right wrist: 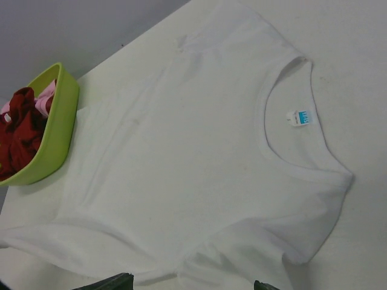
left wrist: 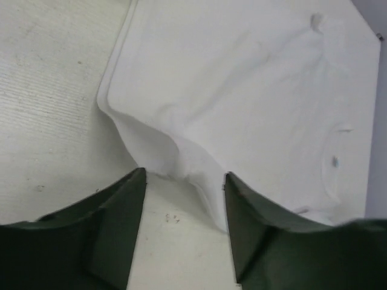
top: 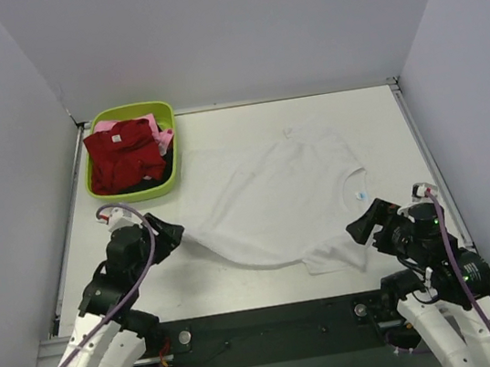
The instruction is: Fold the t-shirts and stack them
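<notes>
White tee [top: 284,201]: spread nearly flat mid-frame in the top view. Neck + small blue label [right wrist: 299,116] point to the lower right, and the hem runs off to the left, where one corner is drawn to a point. A few shallow creases across the body; the lower sleeve is bunched a bit.

Handling, as judged: thin, limp, light cloth. It won't keep a shape, sags from any single pinch, and prob. slides easily on the smooth worktop [top: 374,118]. Not fragile, but it wrinkles and drags w/ any sideways pull. Best holds look like the edges: hem corner on one side, shoulder/sleeve seam by the neck on the other. Pinch low, both layers together, so the fold line stays straight. A mid-body grab would just tent it.

Left end effector [top: 171,234]: fingers apart. The wrist view shows bare worktop between them, w/ the hem edge just beyond and brushing close to one finger [left wrist: 266,241]. Nothing clamped.

Right end effector [top: 366,221]: fingers wide apart, only the tips show at the bottom of its wrist view. It sits near the neck-side sleeve and holds nothing.

Dark red tee [top: 125,151] and pink tee [top: 162,131]: crumpled together, unfolded, in the lime-green basin [top: 174,171] in the upper left of the top view, just beside the white tee's far edge.
</notes>
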You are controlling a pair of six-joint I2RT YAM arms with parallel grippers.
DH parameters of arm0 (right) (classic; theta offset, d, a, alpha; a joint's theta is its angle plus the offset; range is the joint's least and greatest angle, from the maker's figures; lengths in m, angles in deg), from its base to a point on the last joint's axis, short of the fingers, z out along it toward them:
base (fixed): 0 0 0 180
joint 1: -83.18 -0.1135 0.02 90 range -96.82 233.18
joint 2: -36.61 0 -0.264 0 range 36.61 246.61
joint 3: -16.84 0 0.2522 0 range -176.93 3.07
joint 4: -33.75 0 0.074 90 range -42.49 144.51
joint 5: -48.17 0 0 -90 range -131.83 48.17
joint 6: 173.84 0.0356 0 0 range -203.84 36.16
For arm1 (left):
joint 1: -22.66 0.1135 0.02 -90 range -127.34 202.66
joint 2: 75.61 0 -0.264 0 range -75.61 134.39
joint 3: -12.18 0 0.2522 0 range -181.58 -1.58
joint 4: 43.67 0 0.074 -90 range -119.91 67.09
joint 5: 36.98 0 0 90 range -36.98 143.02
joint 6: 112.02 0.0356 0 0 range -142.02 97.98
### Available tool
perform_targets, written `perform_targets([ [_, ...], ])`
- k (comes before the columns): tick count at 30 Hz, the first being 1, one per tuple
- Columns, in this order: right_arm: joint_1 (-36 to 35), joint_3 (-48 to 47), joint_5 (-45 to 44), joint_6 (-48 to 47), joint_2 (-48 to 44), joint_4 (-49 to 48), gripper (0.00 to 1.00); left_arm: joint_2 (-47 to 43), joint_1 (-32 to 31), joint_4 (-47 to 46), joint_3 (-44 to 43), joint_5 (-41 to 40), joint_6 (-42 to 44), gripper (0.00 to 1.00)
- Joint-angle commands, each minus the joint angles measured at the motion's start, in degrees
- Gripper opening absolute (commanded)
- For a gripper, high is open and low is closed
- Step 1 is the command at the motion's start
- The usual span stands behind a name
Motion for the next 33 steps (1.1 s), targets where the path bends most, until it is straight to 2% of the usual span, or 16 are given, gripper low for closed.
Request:
perform_targets([
  [1,-0.36,-2.16,-2.43,-0.28,4.03,0.18,0.77,-5.54,-0.18,4.98,-2.98,-0.52,-1.48,0.77],
  [2,-0.45,-1.72,-2.87,-0.28,5.0,-1.06,0.77,-5.54,-0.18,4.11,-3.33,-0.69,-0.79,0.85],
  [4,-0.45,-0.49,-3.4,-0.37,8.16,-5.87,0.77,-4.49,-0.18,2.87,-3.86,-1.04,-0.25,0.88],
  [7,-0.63,0.31,-3.84,0.42,13.51,-12.9,0.77,-2.04,-0.27,-4.14,-2.11,-0.7,1.68,0.9],
  [8,-0.71,0.57,-5.41,0.77,14.84,-14.76,0.77,-0.72,-0.27,-9.21,-1.76,-0.35,2.64,0.91],
  [11,-1.41,-0.65,-6.47,1.13,22.3,-22.41,0.77,7.88,-0.27,-18.62,-2.19,0.35,3.7,0.91],
  [14,-2.64,-4.24,-8.84,-0.18,32.49,-28.3,0.77,20.88,-0.27,-25.23,-7.08,2.2,5.89,0.92],
  [15,-2.73,-5.48,-9.81,-0.45,38.52,-29.27,0.77,28.31,-0.27,-25.87,-9.2,2.81,6.34,0.92],
  [17,-3.0,-8.38,-10.26,-0.8,44.62,-29.46,0.77,35.9,-0.44,-25.35,-16.99,5.62,7.91,0.91],
  [18,-3.09,-10.39,-11.83,-0.63,49.87,-29.8,0.76,42.47,-0.79,-24.21,-19.39,5.63,8.01,0.91],
  [21,-3.61,-12.78,-13.06,-0.45,57.27,-30.51,0.76,51.81,-1.06,-20.09,-27.29,5.38,8.89,0.89],
  [25,-3.88,-14.89,-14.48,-0.72,63.09,-30.42,0.76,57.64,-1.06,-16.83,-32.42,1.78,9.68,0.89],
  [28,-3.88,-16.73,-14.13,-0.89,67.58,-29.55,0.76,62.21,-1.06,-10.96,-37.6,-0.16,10.38,0.88],
  [33,-3.97,-18.41,-14.65,-1.16,73.73,-29.1,0.76,69.07,-1.41,-6.37,-42.79,-1.13,11.52,0.86],
])
